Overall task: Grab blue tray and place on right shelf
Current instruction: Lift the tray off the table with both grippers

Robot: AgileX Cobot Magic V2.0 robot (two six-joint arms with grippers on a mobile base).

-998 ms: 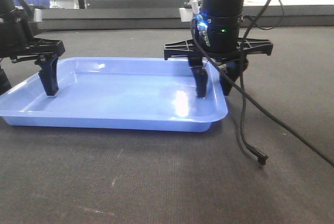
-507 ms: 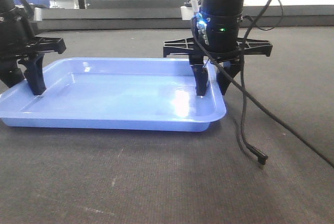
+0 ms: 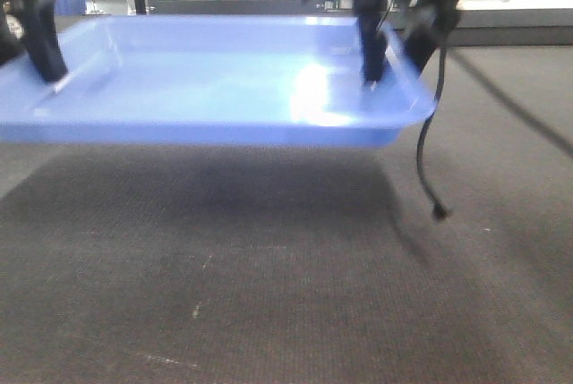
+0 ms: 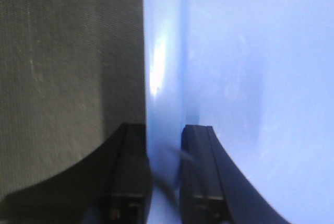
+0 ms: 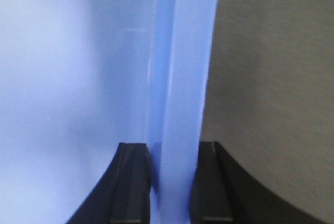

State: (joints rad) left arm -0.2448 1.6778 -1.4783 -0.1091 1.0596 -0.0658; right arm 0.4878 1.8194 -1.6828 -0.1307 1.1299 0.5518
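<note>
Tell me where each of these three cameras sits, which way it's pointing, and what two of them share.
Exterior front-facing: low, facing forward over the carpet at the blue tray held above it; the left gripper and right gripper show, blurred.
Left wrist: on the left arm, looking along the left gripper at the tray's left rim.
Right wrist: on the right arm, looking along the right gripper at the tray's right rim.
Shared: both wrist views show jaws shut across the rim, carpet beyond.

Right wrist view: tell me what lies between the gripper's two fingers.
The blue tray: its rim wall fills the gap, the right gripper shut on it, seen in the right wrist view.
</note>
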